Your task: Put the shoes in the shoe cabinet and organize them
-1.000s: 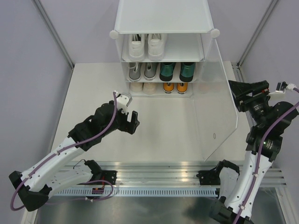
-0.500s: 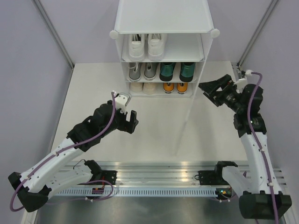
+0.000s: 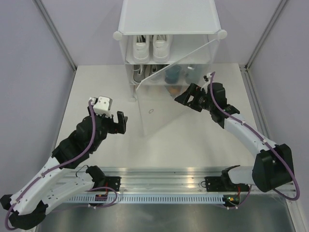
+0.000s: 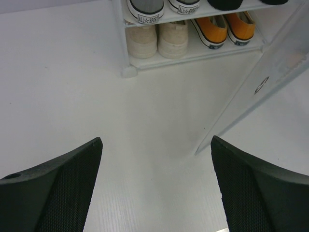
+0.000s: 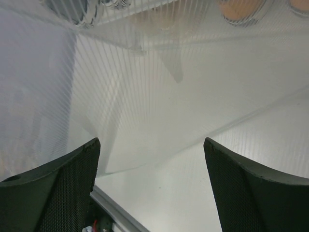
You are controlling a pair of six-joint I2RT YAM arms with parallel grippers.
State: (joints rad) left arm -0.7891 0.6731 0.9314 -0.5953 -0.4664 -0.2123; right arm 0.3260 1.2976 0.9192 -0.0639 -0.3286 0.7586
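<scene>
The white shoe cabinet (image 3: 169, 19) stands at the back. White sneakers (image 3: 152, 48) sit on its top shelf. Its frosted door (image 3: 164, 96) is swung halfway across the front and blurs the green shoes (image 3: 173, 73) and orange shoes (image 3: 170, 88). My right gripper (image 3: 186, 98) is open, right against the door's outer face, which fills the right wrist view (image 5: 145, 72). My left gripper (image 3: 117, 122) is open and empty, left of the door's free edge. The left wrist view shows the cream pair (image 4: 159, 38), orange pair (image 4: 224, 29), grey lace-ups (image 4: 145, 7) and door (image 4: 270, 82).
The white tabletop (image 3: 96, 92) lies between grey side walls. A metal rail (image 3: 164, 186) runs along the near edge by the arm bases. The door's lower free corner (image 4: 198, 152) rests near the table middle.
My right arm has swept from the far right to the middle, and the door has swung from wide open to half shut. My left gripper has drawn back to the left.
</scene>
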